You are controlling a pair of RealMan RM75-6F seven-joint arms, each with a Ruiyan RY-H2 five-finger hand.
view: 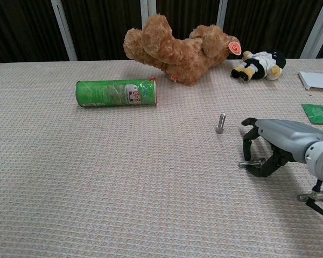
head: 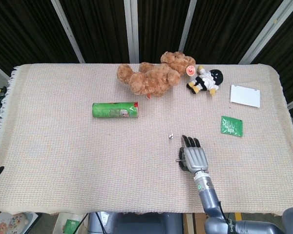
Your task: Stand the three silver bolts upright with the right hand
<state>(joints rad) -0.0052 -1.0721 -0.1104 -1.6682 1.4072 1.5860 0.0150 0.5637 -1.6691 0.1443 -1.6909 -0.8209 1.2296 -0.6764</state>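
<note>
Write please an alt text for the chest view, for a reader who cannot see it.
The right hand holds a silver bolt sideways just above a woven cloth, beside a second bolt already standing upright. Behind lie a green can, a brown teddy bear and a small black-and-white plush.

Head view: mounted high, looking steeply down, whole cloth-covered table (head: 63, 161) in frame from near edge to far edge with dark panels behind. Wide and far off.

Chest view: low, just above table (view: 97, 204) level, facing forward across the surface, much closer. Crops the table's left, right and near edges.

Overlap: the table's middle and back. Both catch the green can (head: 115, 110) (view: 117, 93), teddy bear (head: 149, 75) (view: 175, 47), upright bolt (head: 170, 136) (view: 220, 123) and right hand (head: 194, 155) (view: 277, 145). The green packet (head: 232, 126) (view: 320, 113) and white card (head: 244, 96) (view: 316, 80) sit whole in head view, cut by chest view's right edge.
</note>
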